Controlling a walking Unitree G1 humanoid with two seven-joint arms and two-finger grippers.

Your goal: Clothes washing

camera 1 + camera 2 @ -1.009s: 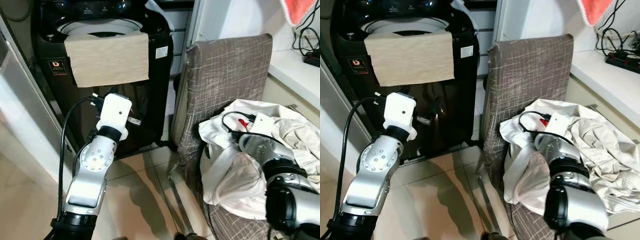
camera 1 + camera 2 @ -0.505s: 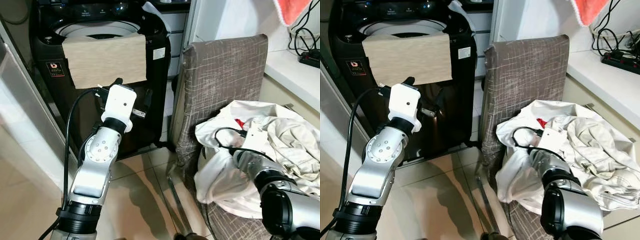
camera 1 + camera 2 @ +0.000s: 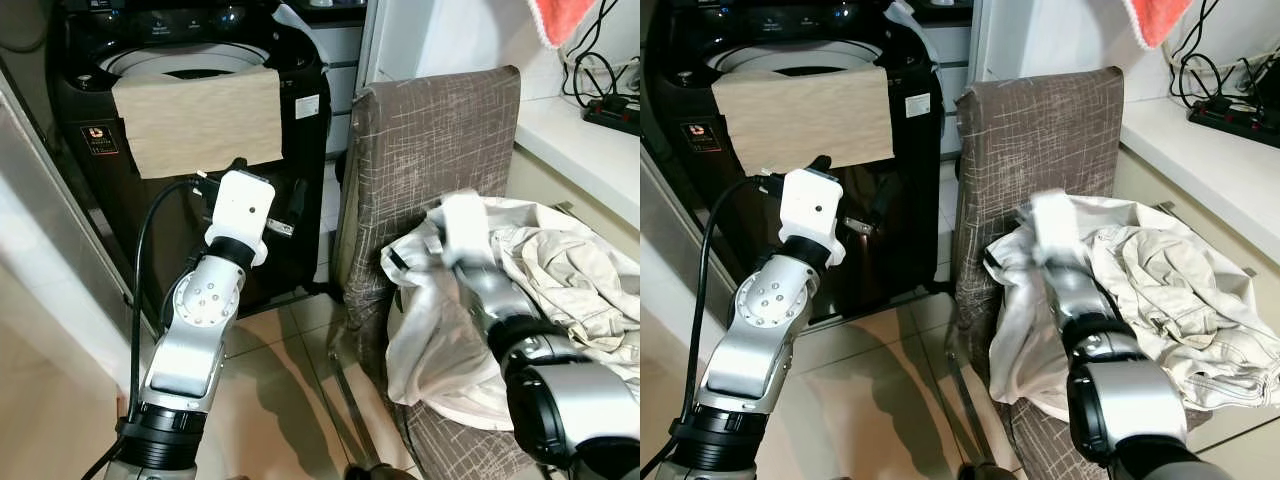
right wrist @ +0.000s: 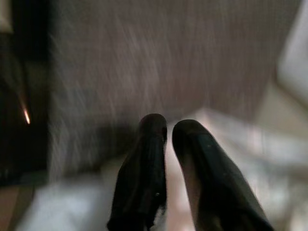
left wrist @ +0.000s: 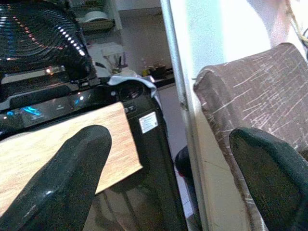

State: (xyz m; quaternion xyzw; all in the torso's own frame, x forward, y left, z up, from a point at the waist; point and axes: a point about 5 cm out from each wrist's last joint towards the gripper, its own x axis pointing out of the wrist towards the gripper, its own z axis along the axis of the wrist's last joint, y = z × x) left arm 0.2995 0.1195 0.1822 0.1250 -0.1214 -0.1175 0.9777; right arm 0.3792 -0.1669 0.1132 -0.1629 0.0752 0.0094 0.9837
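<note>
The left gripper [image 5: 168, 178] is up in front of the black washing machine [image 3: 190, 60], its fingers [image 5: 62, 178] spread wide and holding nothing. A beige cloth [image 3: 198, 118] hangs over the machine's front rim. Over on the brown chair [image 3: 440, 150], the heap of pale clothes [image 3: 540, 290] sits on the seat. The right gripper [image 4: 168, 139] is at that pile, blurred, fingers nearly together; whether cloth is caught between them cannot be told.

Glossy beige tile floor [image 3: 290, 390]; brown fabric chair [image 3: 430, 150]; white counter [image 3: 580, 130] right; white wall behind.
</note>
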